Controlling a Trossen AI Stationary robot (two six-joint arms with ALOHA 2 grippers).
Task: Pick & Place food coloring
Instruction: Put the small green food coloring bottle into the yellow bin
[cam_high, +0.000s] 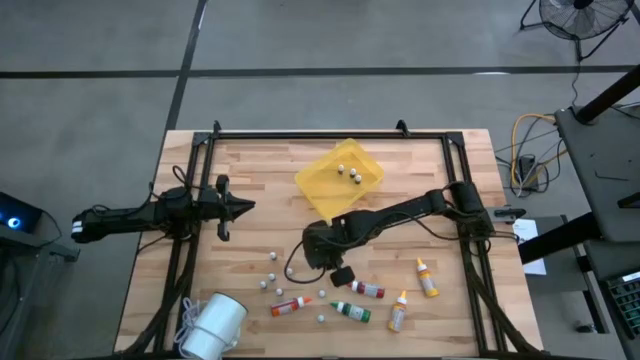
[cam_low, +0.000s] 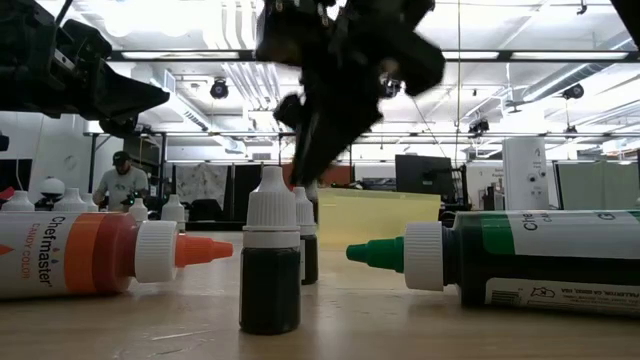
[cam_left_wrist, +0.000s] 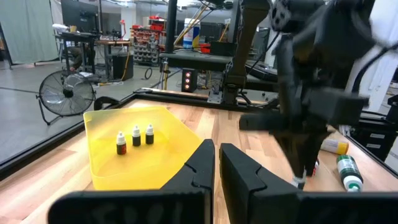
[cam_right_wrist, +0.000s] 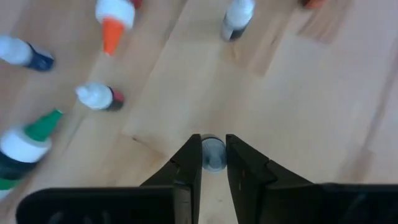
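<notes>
Wood shows all round your right gripper (cam_right_wrist: 213, 146), whose fingers pinch a white-capped vial (cam_right_wrist: 213, 157) standing upright between them. Both wrist views show that grip. From table height the arm hides it, and you see another upright vial (cam_low: 271, 265) between an orange-capped dropper bottle (cam_low: 95, 255) and a green-capped one (cam_low: 530, 260), both lying on their sides.

From above, the food coloring dropper bottles (cam_high: 368, 289) lie scattered just beyond the hand toward the near table edge, with loose vials among them. The yellow tray (cam_high: 322, 187) sits close behind the hand. The left wrist view shows three vials (cam_left_wrist: 135, 137) upright inside the tray.

Bare board lies open between hand and tray. Your left gripper (cam_left_wrist: 216, 160) hangs well apart, fingers pressed together.
</notes>
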